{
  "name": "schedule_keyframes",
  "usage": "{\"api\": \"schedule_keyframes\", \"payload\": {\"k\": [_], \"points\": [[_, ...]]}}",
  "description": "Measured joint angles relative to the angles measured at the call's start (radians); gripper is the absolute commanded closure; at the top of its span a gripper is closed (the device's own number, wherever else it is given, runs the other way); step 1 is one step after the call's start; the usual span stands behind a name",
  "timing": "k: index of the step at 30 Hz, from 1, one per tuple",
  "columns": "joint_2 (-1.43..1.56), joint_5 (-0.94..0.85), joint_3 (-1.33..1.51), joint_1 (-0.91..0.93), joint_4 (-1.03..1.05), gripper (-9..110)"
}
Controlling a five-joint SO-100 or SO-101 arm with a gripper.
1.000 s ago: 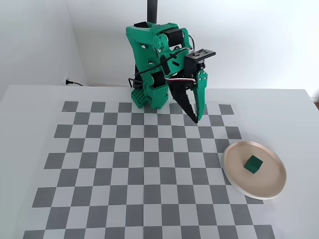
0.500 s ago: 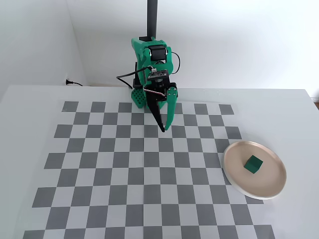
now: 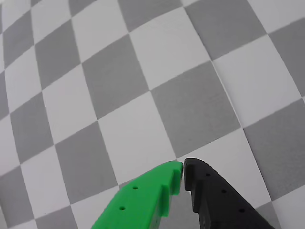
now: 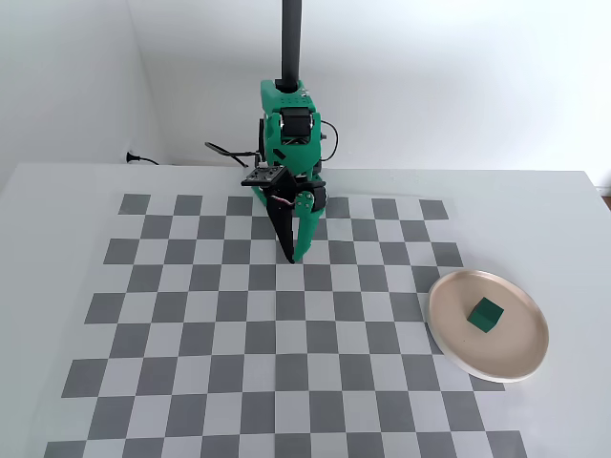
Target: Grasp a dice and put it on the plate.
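The dice point(image 4: 486, 314) sits on the plate point(image 4: 453, 339) at the desk's point(image 4: 57, 191) right side in the fixed view, well apart from my pincer point(image 4: 292, 258), tips closed on nothing above the checkerboard point(image 3: 143, 95); the wrist view shows neither.

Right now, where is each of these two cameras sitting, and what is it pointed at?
Wrist view: rides on the arm, looking down at bare checkerboard; only the shut hand shows.
Fixed view: stands in front, above the table, facing the arm; sees the hand, plate, dice.
Shared: hand and checkerboard.
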Motion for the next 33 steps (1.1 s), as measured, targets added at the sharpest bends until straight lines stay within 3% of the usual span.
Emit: {"api": "schedule_keyframes", "payload": {"k": [3,11,21,27,30,33], "points": [[0.0,0.118,0.006,0.031,0.011,106],[0.0,0.176,0.118,0.087,-0.018,106],[0.0,0.831,0.118,0.158,-0.109,106],[0.0,0.919,0.118,0.161,-0.109,106],[0.0,0.94,0.118,0.161,-0.109,97],[0.0,0.943,0.118,0.161,-0.112,106]]}}
